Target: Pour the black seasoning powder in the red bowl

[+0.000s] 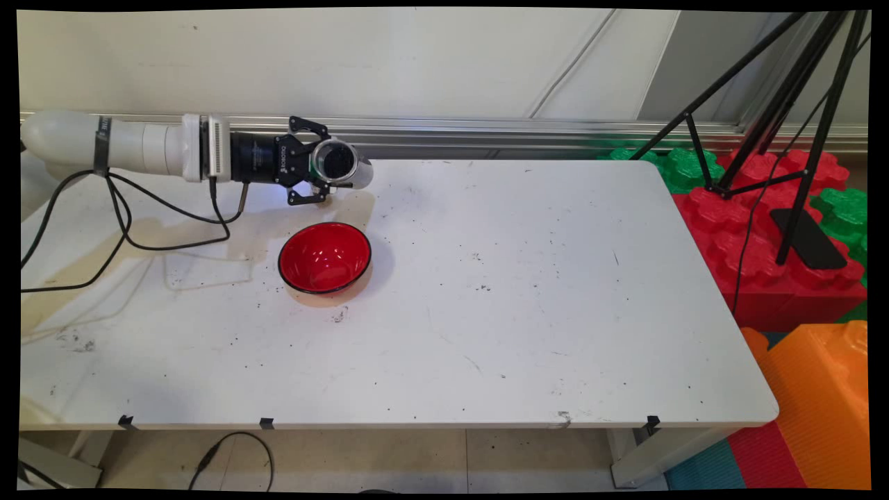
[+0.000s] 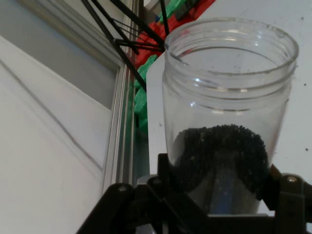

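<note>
My gripper (image 1: 325, 165) is shut on a clear glass jar (image 1: 339, 164) and holds it roughly upright above the table's far left part, mouth pointing up. In the hand view the jar (image 2: 226, 112) fills the right half of the frame, with a heap of dark granules (image 2: 219, 156) lying at its bottom end near the fingers (image 2: 165, 170). A red bowl (image 1: 324, 257) with a black rim sits on the white table (image 1: 528, 292) just in front of and below the jar. The bowl looks empty.
A black tripod (image 1: 778, 125) stands off the table's right end over red and green foam blocks (image 1: 764, 229). An orange block (image 1: 826, 403) lies near right. Black cables (image 1: 125, 222) hang from the arm at left. Dark specks dot the tabletop.
</note>
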`<state>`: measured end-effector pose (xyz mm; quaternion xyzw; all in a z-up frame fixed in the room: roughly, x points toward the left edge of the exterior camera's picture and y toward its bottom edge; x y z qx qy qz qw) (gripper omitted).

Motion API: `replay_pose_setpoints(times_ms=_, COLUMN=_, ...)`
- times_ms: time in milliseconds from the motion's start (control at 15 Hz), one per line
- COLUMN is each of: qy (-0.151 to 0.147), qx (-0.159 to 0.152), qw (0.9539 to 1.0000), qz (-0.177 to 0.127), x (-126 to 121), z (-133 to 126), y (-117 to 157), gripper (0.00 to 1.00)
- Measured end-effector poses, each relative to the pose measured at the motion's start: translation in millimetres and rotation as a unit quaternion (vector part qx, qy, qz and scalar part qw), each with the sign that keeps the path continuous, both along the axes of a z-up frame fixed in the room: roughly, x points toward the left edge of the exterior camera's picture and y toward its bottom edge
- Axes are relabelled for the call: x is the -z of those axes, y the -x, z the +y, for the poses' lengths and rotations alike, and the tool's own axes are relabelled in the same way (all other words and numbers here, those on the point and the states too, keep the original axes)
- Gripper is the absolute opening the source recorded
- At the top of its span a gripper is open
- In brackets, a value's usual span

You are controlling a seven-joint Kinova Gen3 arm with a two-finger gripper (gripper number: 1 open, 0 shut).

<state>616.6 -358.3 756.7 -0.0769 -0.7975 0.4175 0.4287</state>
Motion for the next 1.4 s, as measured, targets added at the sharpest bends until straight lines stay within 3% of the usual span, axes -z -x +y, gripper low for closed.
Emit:
replay_pose_setpoints(times_ms=267, qy=0.038, qx=0.017, qw=0.9986, qz=-0.033, x=4, z=4, y=-1, gripper=0.00)
replay_pose_setpoints(times_ms=667, qy=0.086, qx=0.036, qw=0.9930, qz=-0.073, x=8, z=7, y=-3, gripper=0.00)
replay_pose_setpoints(times_ms=1067, qy=0.127, qx=0.054, qw=0.9848, qz=-0.105, x=10, z=11, y=-6, gripper=0.00)
replay_pose_setpoints(times_ms=1400, qy=0.165, qx=0.071, qw=0.9744, qz=-0.135, x=10, z=13, y=-11, gripper=0.00)
